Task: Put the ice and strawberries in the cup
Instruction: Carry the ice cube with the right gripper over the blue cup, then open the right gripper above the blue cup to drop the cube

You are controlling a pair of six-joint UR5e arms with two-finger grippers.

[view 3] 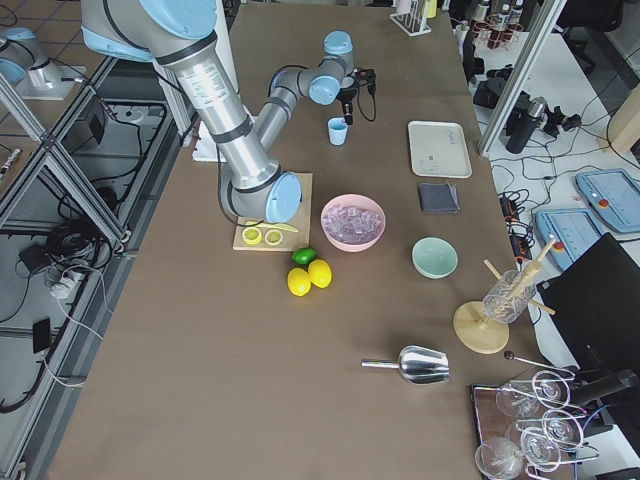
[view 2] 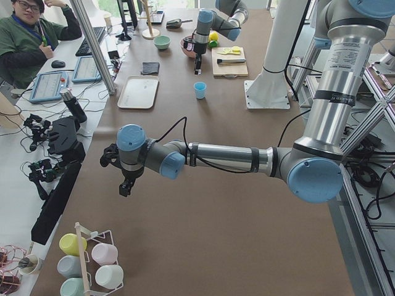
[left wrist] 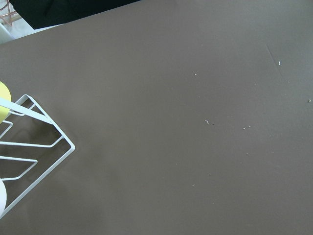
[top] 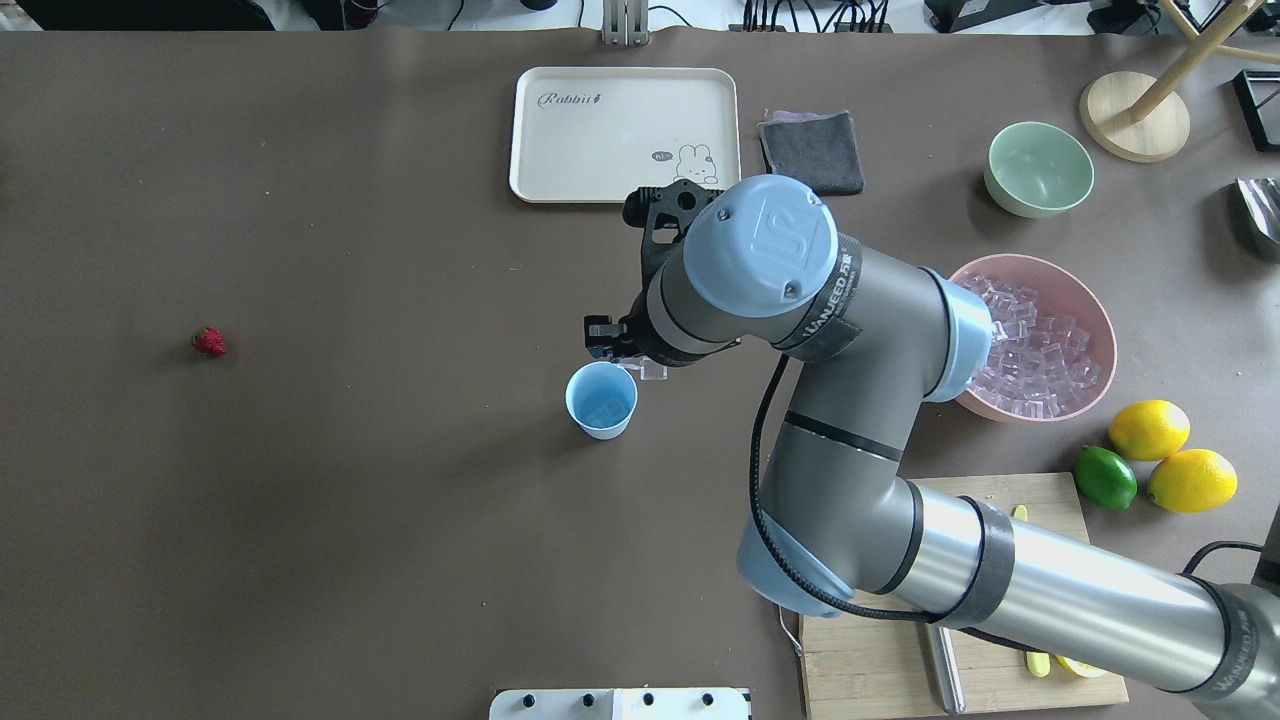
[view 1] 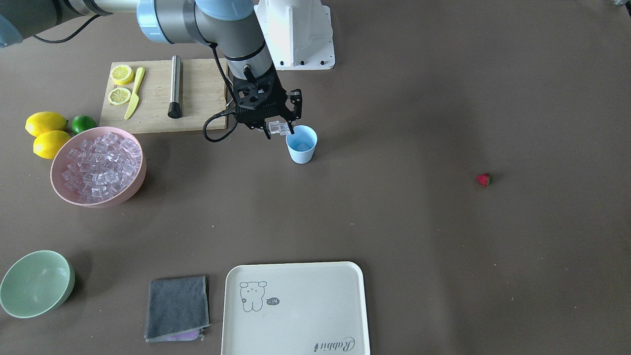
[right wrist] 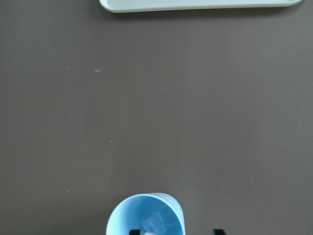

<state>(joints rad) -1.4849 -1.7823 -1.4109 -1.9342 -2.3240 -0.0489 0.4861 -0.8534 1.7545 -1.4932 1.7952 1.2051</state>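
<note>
The light blue cup (view 1: 301,144) stands upright near the table's middle, with one ice cube (right wrist: 156,223) inside it. It also shows in the overhead view (top: 601,400). My right gripper (view 1: 279,129) is shut on a clear ice cube (view 1: 278,128) and holds it just beside and above the cup's rim, on the pink bowl's side. The pink bowl (view 1: 133,190) holds many more ice cubes (view 1: 101,162). The tiny red strawberry (view 1: 484,179) lies alone far off on the bare table (top: 209,342). My left gripper (view 2: 126,185) hangs over the table's far end; I cannot tell if it is open.
A cream tray (view 1: 296,315), a grey cloth (view 1: 177,308) and a pale green bowl (view 1: 34,291) lie along the operators' edge. A cutting board (view 1: 202,93) with lemon slices, a knife and a muddler sits behind the pink bowl, next to two lemons and a lime (view 1: 83,123). A wire cup rack (left wrist: 34,142) stands near my left gripper.
</note>
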